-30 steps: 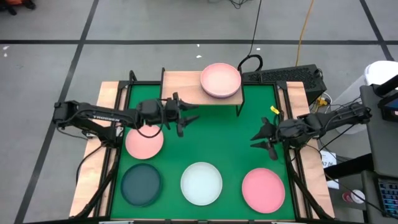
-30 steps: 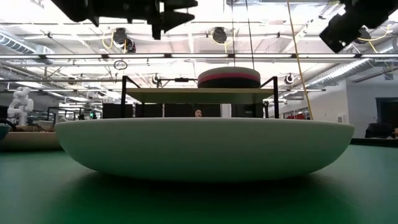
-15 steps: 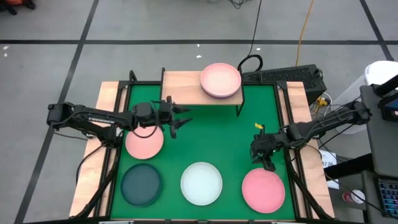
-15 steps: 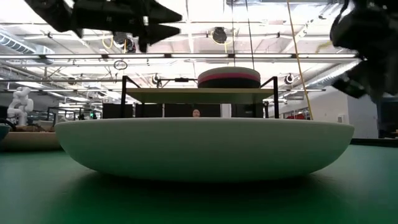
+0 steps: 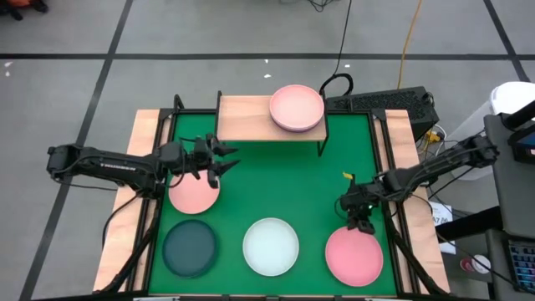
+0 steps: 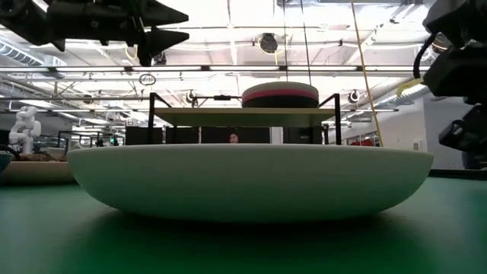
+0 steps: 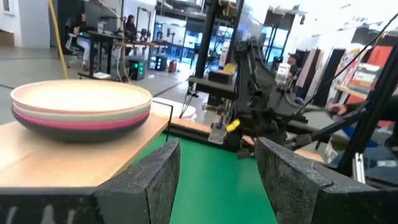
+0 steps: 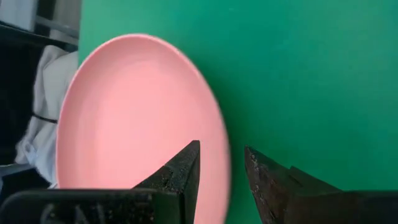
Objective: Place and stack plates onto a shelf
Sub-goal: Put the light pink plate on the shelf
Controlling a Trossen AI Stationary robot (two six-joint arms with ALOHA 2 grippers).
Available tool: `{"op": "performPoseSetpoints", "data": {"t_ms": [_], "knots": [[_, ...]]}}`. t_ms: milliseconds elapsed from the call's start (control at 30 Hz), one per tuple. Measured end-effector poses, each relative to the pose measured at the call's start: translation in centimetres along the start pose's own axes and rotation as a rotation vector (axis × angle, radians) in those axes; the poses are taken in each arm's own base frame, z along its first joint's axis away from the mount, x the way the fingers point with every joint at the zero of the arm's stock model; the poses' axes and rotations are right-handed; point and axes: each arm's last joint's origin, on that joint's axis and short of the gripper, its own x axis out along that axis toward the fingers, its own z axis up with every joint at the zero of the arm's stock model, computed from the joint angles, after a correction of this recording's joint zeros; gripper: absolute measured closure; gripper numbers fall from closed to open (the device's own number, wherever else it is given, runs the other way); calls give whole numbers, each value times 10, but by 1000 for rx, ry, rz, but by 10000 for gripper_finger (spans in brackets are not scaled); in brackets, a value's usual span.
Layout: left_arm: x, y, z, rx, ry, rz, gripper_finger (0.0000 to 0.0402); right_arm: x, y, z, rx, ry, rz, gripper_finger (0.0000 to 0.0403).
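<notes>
The right arm reaches in from the table's right edge and bends down, its right gripper (image 5: 361, 219) pointing at the far rim of a pink plate (image 5: 354, 255) on the green mat (image 5: 284, 184); in its wrist view the two dark, wedge-shaped fingers (image 8: 177, 171) stand spread with a gap between them, straddling the plate's edge without touching it — nothing is pinched. The left arm stretches level across from the left side, and the left gripper (image 5: 219, 159) hangs above the mat just past a salmon-pink plate (image 5: 193, 192), its blunt, rough-textured fingers (image 7: 155, 177) wide apart and empty. The shelf (image 5: 242, 117) — a pale wooden plank on thin black wire legs — stands at the mat's far edge and carries a stack of plates (image 5: 296, 107) on its right half, light pink on top. A dark teal plate (image 5: 190, 247) and a whitish plate (image 5: 271, 246) lie along the near edge; all are round, shallow and matte.
</notes>
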Motion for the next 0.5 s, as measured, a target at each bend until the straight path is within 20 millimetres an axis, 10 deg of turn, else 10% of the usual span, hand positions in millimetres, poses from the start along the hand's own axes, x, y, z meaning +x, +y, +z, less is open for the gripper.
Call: {"op": "performPoseSetpoints", "data": {"t_ms": [500], "knots": [[-2,0,2,3,-18,11,188,10,-12,-16,73,34,-46,338]]}}
